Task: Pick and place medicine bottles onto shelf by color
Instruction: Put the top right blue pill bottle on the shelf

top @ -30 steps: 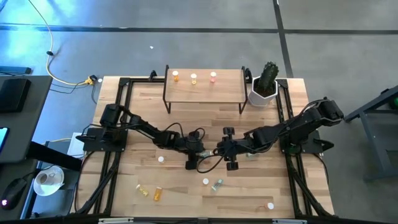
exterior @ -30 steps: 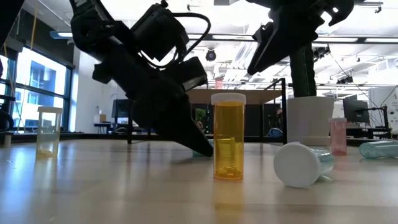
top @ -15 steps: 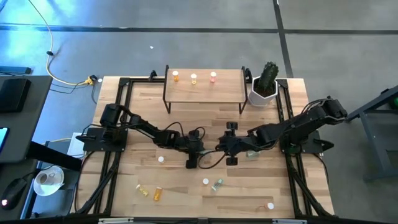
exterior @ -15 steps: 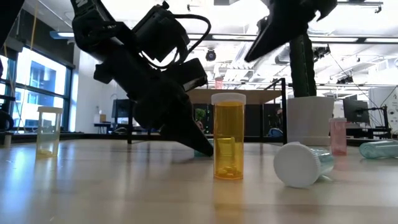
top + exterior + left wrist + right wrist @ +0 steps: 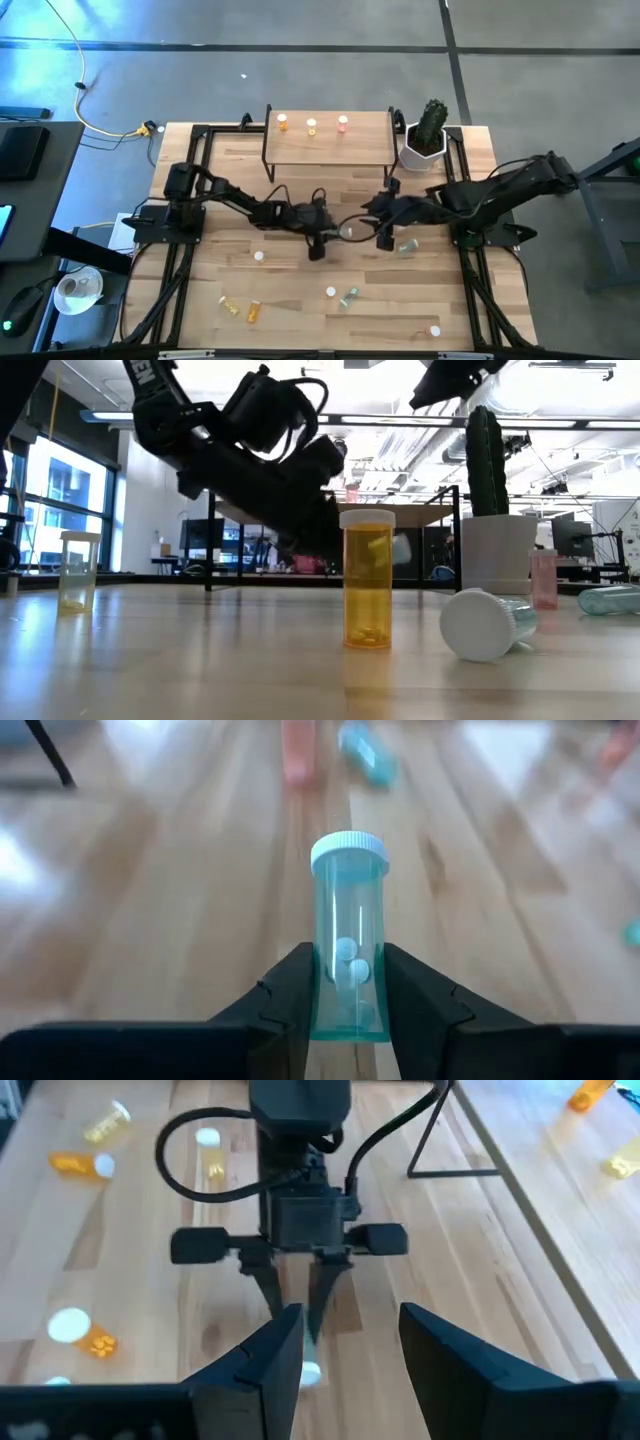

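Observation:
My left gripper (image 5: 332, 233) is at the table's middle, shut on a translucent green medicine bottle (image 5: 348, 920) with a white cap. My right gripper (image 5: 350, 1342) hangs open above the table just right of it, facing it, with nothing between its fingers. The shelf (image 5: 328, 142) stands at the far edge, carrying an orange bottle (image 5: 283, 123), a yellow bottle (image 5: 312, 125) and a pink bottle (image 5: 343, 123). In the low view an orange bottle (image 5: 367, 580) stands upright in front, and a green bottle (image 5: 485, 622) lies on its side. My left gripper pinches the green bottle's body near its base (image 5: 348, 1005) between its two fingers. The fingers come from the table's left, slanting slightly down, and lie along the bottle. The capped end (image 5: 348, 848) sticks out past the fingertips, and the bottle is lifted clear of the table.
Several loose bottles lie on the near half of the table, among them a yellow one (image 5: 229, 306), an orange one (image 5: 254, 311) and a green one (image 5: 349, 296). Another green bottle (image 5: 405, 246) lies under my right arm. A white cactus pot (image 5: 428, 142) stands right of the shelf.
My left gripper has come up from the tabletop and tipped toward level, carrying the green bottle clear of the table and a little toward the far right. My right gripper has risen and drawn back toward the table's right edge.

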Tool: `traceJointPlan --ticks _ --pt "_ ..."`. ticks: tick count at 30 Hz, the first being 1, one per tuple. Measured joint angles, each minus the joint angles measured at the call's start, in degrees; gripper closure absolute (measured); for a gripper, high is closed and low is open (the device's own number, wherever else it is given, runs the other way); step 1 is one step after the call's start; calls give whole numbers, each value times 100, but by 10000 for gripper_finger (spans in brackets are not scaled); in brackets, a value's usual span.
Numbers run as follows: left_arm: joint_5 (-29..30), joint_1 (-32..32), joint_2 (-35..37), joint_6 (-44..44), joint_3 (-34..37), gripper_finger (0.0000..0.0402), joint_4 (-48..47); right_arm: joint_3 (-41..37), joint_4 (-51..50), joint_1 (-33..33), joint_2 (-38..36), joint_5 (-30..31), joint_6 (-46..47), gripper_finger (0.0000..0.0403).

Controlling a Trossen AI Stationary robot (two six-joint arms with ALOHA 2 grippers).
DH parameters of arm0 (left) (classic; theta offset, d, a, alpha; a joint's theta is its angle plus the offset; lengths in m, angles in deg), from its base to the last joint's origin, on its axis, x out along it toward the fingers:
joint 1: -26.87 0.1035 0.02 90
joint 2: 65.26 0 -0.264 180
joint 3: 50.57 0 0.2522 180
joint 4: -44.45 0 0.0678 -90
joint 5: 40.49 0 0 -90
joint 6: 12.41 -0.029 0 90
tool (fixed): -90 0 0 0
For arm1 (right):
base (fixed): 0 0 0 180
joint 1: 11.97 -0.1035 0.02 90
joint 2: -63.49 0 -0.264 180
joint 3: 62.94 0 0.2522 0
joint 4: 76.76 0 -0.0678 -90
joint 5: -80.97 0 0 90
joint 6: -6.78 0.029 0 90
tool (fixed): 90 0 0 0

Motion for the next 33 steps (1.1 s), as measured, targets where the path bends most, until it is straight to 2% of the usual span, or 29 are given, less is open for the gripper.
traceJointPlan --ticks 10,14,21,27,33 --pt "-536 422 3 -33 -2 309 1839 0 148 476 -461 -54 -5 245" --pt "-573 516 5 16 -2 309 2543 0 383 615 -481 -59 -248 242" --pt "-574 588 10 7 -2 309 3620 3 863 818 -482 -61 -505 206" --pt "-565 597 10 -70 -4 309 4203 331 775 906 -492 -64 -653 186" --pt "-551 597 12 -290 -4 309 4634 636 636 909 -509 -761 -750 185"
